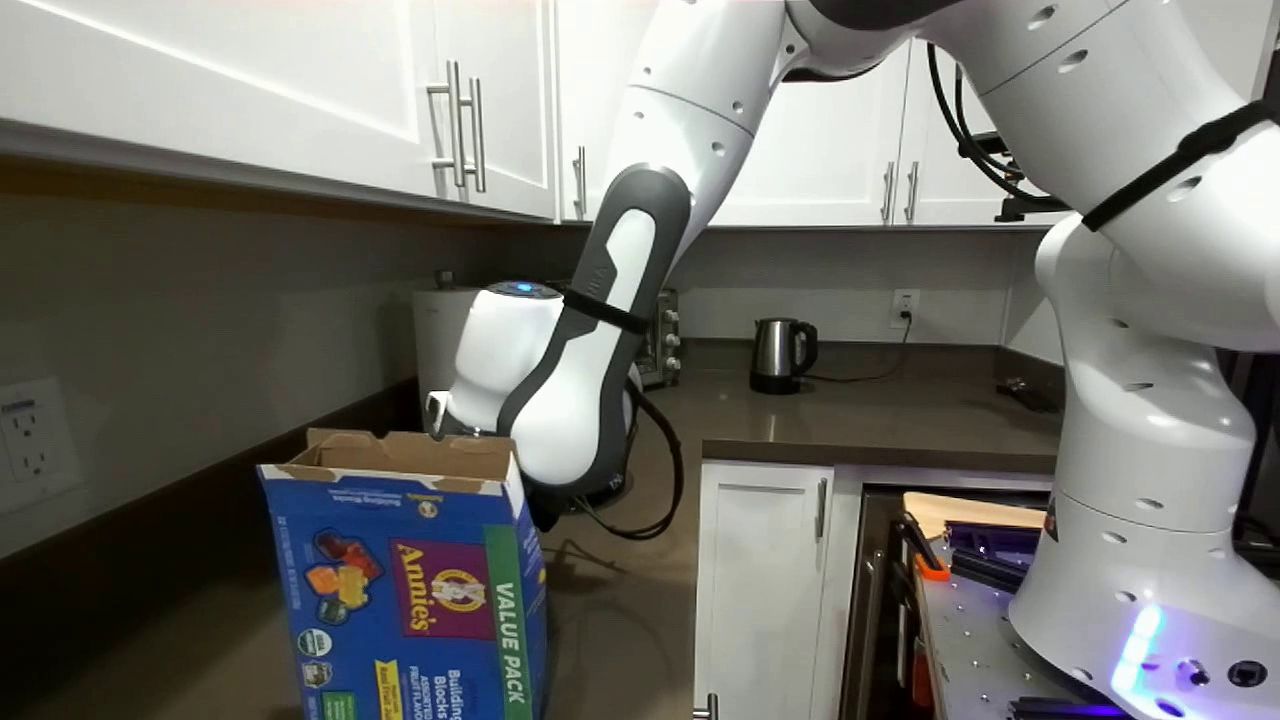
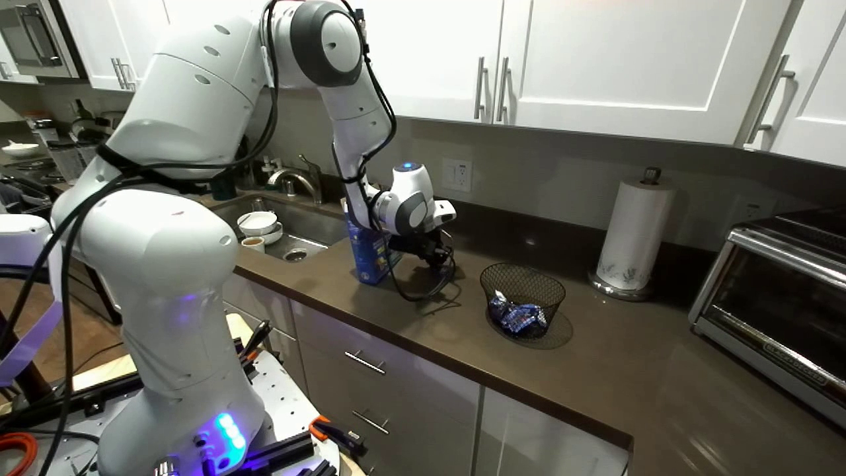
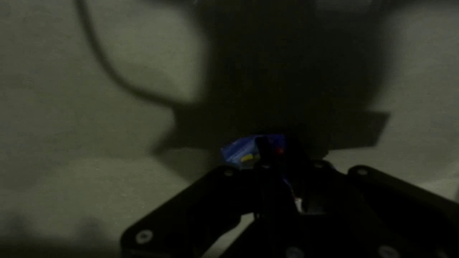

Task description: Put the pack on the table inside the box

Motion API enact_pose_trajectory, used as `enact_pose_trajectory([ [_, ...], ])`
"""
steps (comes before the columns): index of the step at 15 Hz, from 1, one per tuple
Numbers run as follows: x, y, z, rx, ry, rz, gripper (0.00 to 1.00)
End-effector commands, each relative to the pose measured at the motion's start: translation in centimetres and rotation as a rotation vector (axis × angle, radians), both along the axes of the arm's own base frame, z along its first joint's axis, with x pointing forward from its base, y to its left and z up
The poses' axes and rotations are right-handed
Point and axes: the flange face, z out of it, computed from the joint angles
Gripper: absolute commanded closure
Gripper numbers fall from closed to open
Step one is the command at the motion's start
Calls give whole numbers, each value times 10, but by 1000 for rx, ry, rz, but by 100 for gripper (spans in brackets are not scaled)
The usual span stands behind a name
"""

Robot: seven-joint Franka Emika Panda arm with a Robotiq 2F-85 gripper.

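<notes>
The pack (image 3: 239,149), a small dark blue pouch with yellow and red spots, is pinched in the wrist view between the black fingers of my gripper (image 3: 278,143). Those fingers stand close together, and one end of the pouch sticks out past the left finger. Low over the brown-grey table (image 2: 595,377), my gripper (image 2: 436,258) is beside the box (image 2: 367,254). In an exterior view the blue box (image 1: 345,645) stands upright with its top open, showing brown cardboard inside. It hides the gripper and pack there; the inside bottom is out of sight.
A black wire basket (image 2: 554,291) holds shiny blue-silver pouches (image 2: 519,317). Beyond it are a paper towel roll (image 2: 634,231) and a toaster oven (image 2: 780,284). A sink (image 2: 307,228) with dishes lies past the box. White wall cabinets (image 1: 250,80) hang above; a kettle (image 1: 775,350) stands further back.
</notes>
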Motion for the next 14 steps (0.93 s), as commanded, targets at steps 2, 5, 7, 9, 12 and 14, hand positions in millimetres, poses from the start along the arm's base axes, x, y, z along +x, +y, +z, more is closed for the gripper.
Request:
enact_pose_trajectory([
  [2,-3,-8,16,-24,-8,-11,100],
  [5,-3,-14,25,-33,-14,-21,100],
  [7,-3,-18,33,-30,-15,-26,100],
  [9,-4,-21,43,-23,-14,-31,100],
  [12,-7,-26,59,-18,-9,-38,100],
  [14,-9,-29,71,-14,1,-42,100],
])
